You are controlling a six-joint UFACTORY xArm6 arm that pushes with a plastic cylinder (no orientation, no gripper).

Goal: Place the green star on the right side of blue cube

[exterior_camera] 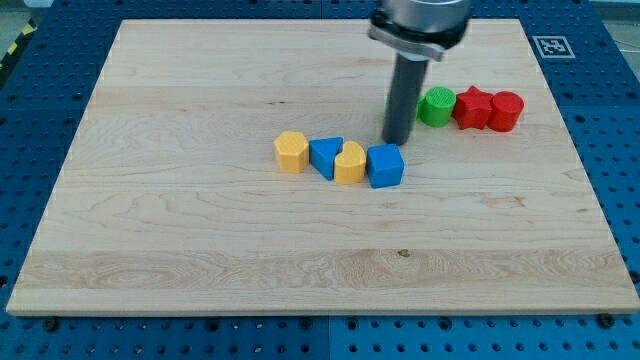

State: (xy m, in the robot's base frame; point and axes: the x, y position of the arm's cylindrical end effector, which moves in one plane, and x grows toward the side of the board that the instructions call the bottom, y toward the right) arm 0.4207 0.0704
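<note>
While my tip rests just behind the blue cube, the green block sits right; my tool, a bare rod, holds nothing.

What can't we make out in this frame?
- Green block: the rod covers its left edge in the camera view, but its round shape shows.
- My tip: just behind the blue cube; contact with the green block unclear.
- Arm above the rod: cut off by the view's top.

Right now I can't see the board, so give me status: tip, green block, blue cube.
My tip down just behind blue cube, left of green block. Green block's shape round. It touches red star. Cube's right side open.
</note>
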